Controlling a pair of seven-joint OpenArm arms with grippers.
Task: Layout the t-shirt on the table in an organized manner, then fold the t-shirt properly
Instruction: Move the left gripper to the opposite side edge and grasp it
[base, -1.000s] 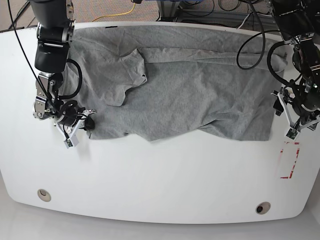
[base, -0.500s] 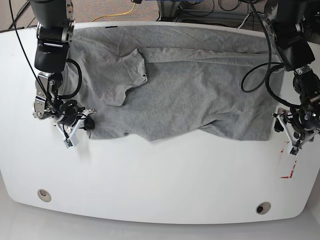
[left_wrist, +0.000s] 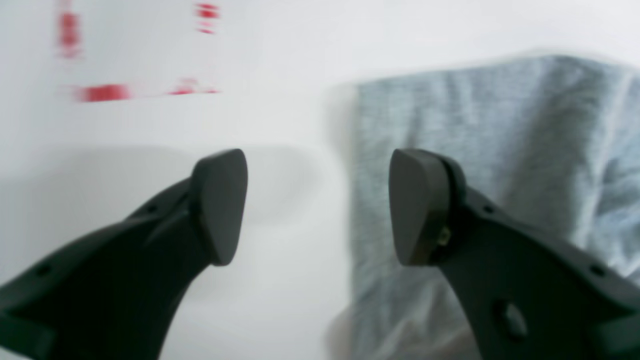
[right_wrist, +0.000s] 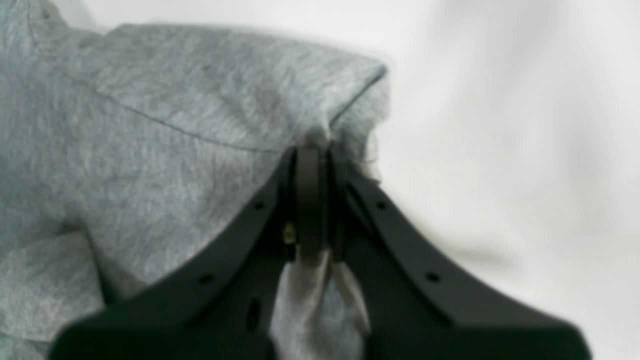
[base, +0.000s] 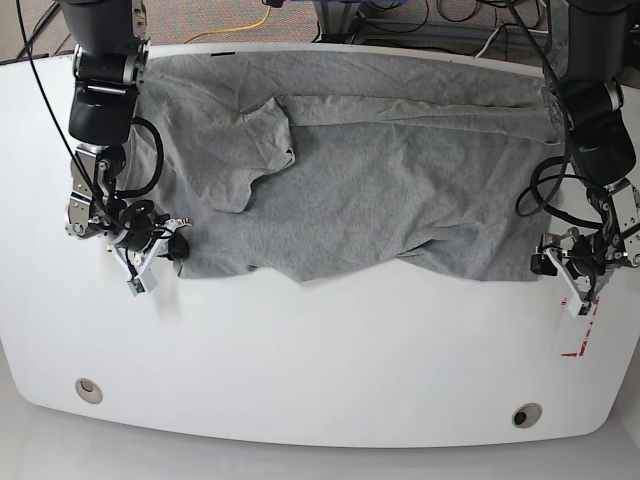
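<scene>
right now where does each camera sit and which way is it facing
Base: high above the table, looking down at the spread t-shirt; both arms show, left gripper at image right, right gripper at image left.
Left wrist: behind the left gripper, facing the shirt's edge and blurred red tape; its fingers stand apart.
Right wrist: behind the right gripper, fingers pinched on a shirt corner.
Shared: every view shows the grey shirt on white tabletop.
</scene>
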